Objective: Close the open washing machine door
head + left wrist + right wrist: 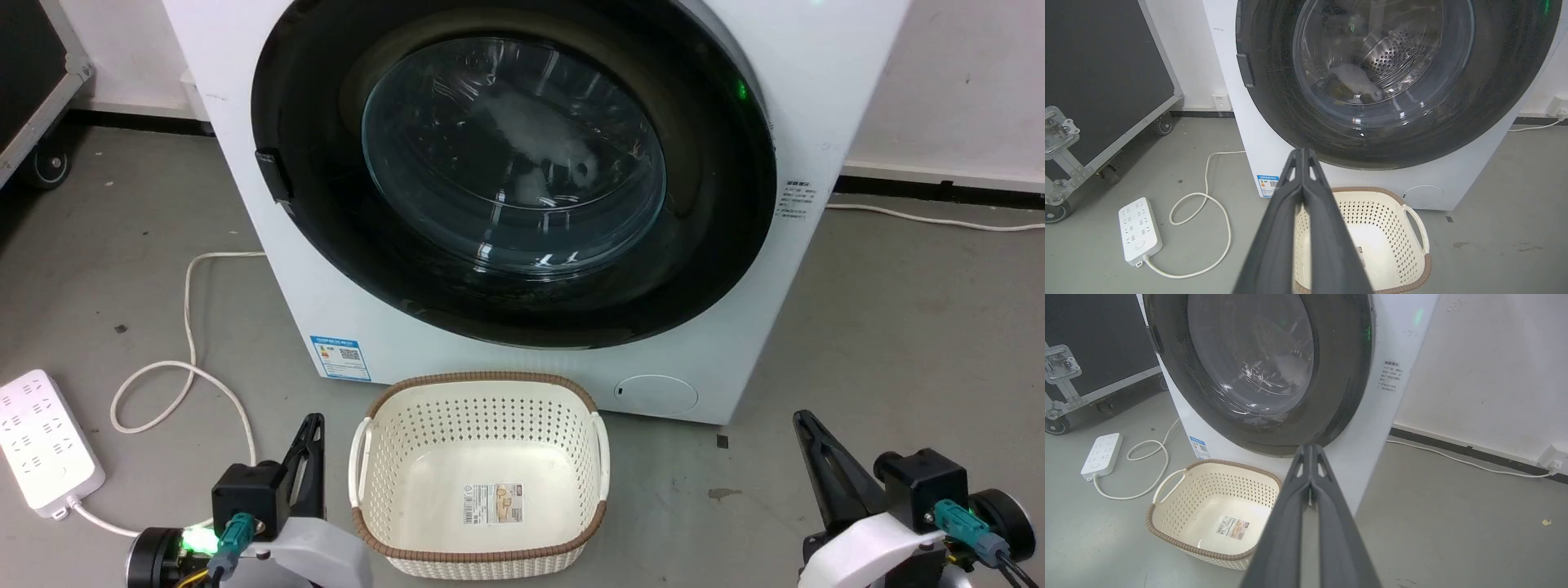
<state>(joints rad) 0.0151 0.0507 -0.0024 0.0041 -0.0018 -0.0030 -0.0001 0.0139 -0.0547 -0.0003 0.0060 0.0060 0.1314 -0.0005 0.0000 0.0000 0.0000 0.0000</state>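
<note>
the washing machine door (514,163) lies flat against the front of the white washing machine (457,355), while the left gripper (313,420) and right gripper (802,418), both with fingers pressed together on nothing, sit low either side of the cream perforated basket (482,380) on the floor.

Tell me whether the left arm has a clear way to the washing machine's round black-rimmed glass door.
Probably yes: the shut left gripper sits low left of the cream perforated basket, and bare grey floor leads up to the door.
</note>
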